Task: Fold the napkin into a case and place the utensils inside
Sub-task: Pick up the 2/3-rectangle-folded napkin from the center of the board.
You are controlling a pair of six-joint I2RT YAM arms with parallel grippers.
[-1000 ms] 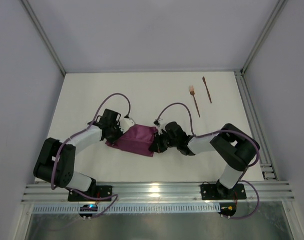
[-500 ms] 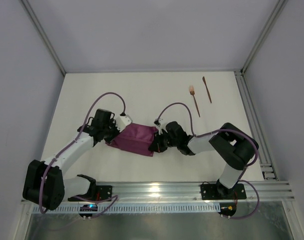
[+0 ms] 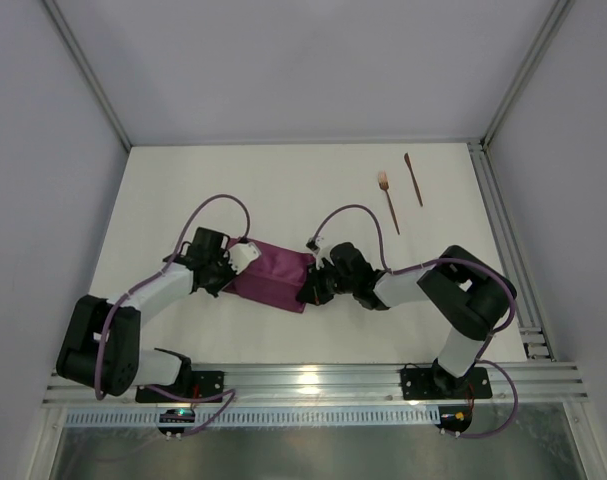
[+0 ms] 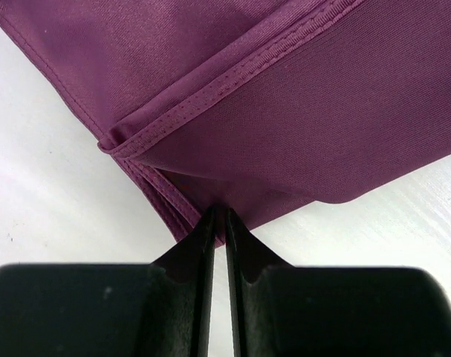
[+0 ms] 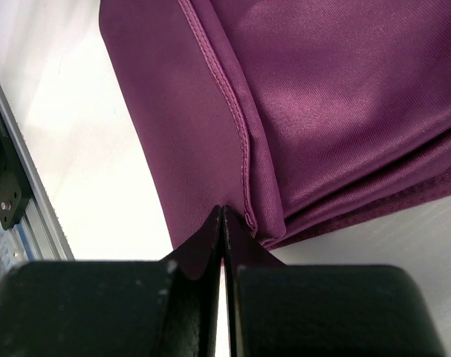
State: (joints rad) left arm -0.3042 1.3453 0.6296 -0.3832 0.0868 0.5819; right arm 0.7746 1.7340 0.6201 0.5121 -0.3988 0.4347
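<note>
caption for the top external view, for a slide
Left gripper and right gripper pinch opposite ends of the folded napkin; fork and knife lie untouched at far right.

From above, the left gripper (image 3: pixel 233 270) covers the left end of the napkin (image 3: pixel 273 273), and the right gripper (image 3: pixel 309 288) covers the middle of its right edge; the fingertips of both are hidden there. In the left wrist view the cloth runs off the top and right edges, the stacked hems at its corner are too close to count, and whether cloth sits inside the thin slit between the fingers cannot be told. In the right wrist view the cloth leaves by the top and right, and a rail (image 5: pixel 13 197) is cut by the left edge. The fork (image 3: pixel 388 200) and knife (image 3: pixel 413 180), far right, are too small to show tines or blade
</note>
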